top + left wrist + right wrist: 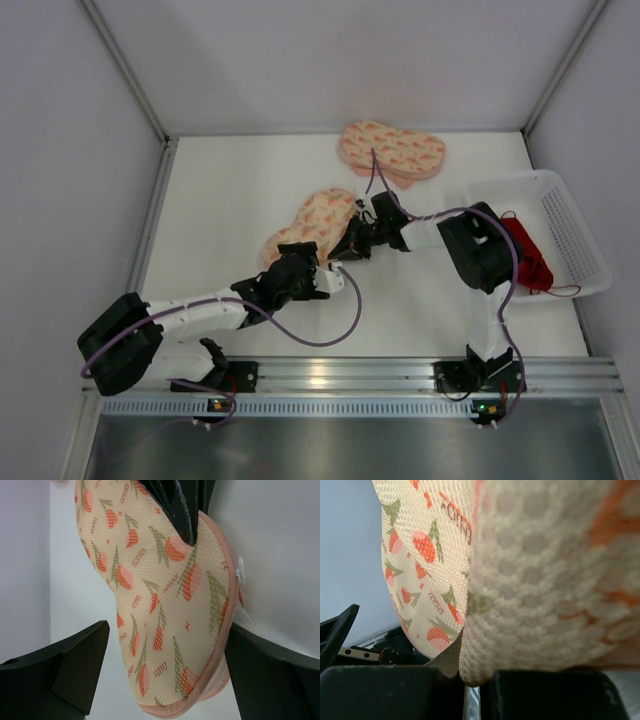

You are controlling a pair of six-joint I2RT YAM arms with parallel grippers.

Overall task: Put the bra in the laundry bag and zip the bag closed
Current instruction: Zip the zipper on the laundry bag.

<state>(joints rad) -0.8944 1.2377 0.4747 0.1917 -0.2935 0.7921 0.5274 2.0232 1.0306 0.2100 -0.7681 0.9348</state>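
The laundry bag [315,222] lies in the middle of the table, a peach pouch with an orange-red print. It fills the left wrist view [165,595] and the right wrist view [425,545]. My left gripper [303,274] is open and straddles the bag's near end [168,626]; its right finger [275,675] touches the zip edge. My right gripper [356,240] is shut on the bag's side edge, with the mesh pinched between its pads [475,680]. The red bra [526,252] lies in the white basket at the right, apart from both grippers.
The white mesh basket [575,235] stands at the right edge of the table. A twin patterned pouch [392,150] lies at the back centre. A white tag [241,572] sticks out at the bag's zip edge. Walls close in the left, back and right.
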